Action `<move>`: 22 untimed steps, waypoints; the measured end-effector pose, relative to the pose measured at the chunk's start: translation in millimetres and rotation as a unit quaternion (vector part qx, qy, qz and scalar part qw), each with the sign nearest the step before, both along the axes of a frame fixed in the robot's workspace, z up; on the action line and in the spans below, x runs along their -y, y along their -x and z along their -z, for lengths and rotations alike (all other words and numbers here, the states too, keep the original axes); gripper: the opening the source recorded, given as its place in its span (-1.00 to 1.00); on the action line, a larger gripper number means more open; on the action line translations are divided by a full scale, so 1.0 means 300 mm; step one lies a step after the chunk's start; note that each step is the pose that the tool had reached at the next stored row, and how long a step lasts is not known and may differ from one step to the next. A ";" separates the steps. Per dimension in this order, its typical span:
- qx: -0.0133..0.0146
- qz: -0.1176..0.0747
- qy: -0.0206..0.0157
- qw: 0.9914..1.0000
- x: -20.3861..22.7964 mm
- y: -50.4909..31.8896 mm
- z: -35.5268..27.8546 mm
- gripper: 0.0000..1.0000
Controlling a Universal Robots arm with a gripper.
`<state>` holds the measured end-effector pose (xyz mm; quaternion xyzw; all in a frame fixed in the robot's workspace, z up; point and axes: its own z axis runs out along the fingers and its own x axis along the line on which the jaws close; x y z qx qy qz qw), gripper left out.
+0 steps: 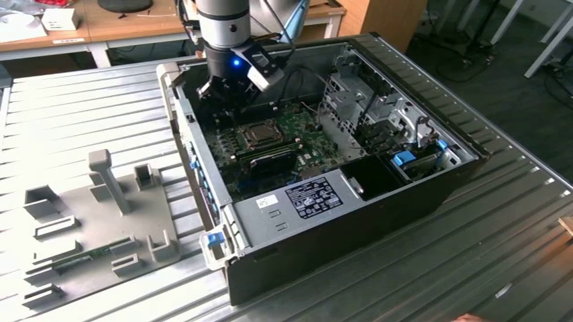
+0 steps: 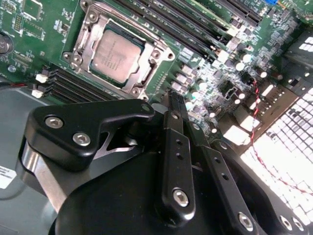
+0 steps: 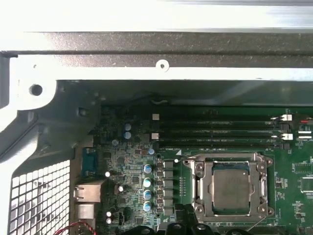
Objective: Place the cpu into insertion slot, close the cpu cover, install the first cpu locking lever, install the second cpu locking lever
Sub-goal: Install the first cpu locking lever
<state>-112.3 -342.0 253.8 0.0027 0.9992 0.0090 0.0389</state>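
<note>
The cpu (image 2: 116, 51) (image 3: 231, 188) lies flat in the insertion slot (image 1: 259, 135) on the green board inside the open computer case. Its dull silver top shows in both wrist views. The cpu cover (image 2: 146, 68) (image 3: 200, 186) rests down around the chip as a shiny metal frame. Thin wire levers run along the frame's sides; whether they are latched I cannot tell. My gripper (image 1: 228, 94) (image 2: 176, 100) hangs inside the case a short way from the socket, towards the case's rear wall, and touches nothing that I can see.
The black case wall (image 1: 358, 228) and its metal rim (image 3: 161, 73) close in the board. Long black memory slots (image 3: 220, 129) run beside the socket. A drive cage (image 1: 358, 107) stands at the exterior view's right. A grey fixture plate (image 1: 98, 228) lies on the table at its left.
</note>
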 end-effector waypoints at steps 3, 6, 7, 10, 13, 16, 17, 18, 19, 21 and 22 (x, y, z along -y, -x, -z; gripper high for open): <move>-0.009 0.000 0.000 1.000 0.000 0.000 0.000 -0.80; -0.009 0.000 0.000 1.000 0.000 0.000 0.000 -0.80; -0.009 0.000 0.000 1.000 0.000 0.000 0.000 -0.80; -0.009 0.000 -0.001 1.000 0.000 0.000 0.000 -0.80; -0.009 0.000 -0.001 1.000 -0.001 0.000 0.000 -0.80; -0.009 0.000 -0.001 1.000 -0.006 0.000 0.000 -0.80; -0.009 0.000 -0.001 1.000 -0.009 0.000 0.000 -0.80; -0.009 0.000 -0.001 1.000 -0.011 0.000 0.000 -0.80; -0.009 0.000 -0.001 1.000 -0.014 0.000 0.001 -0.80; -0.009 0.000 -0.001 1.000 -0.021 0.000 0.001 -0.80; -0.009 0.000 -0.001 1.000 -0.024 0.000 0.001 -0.80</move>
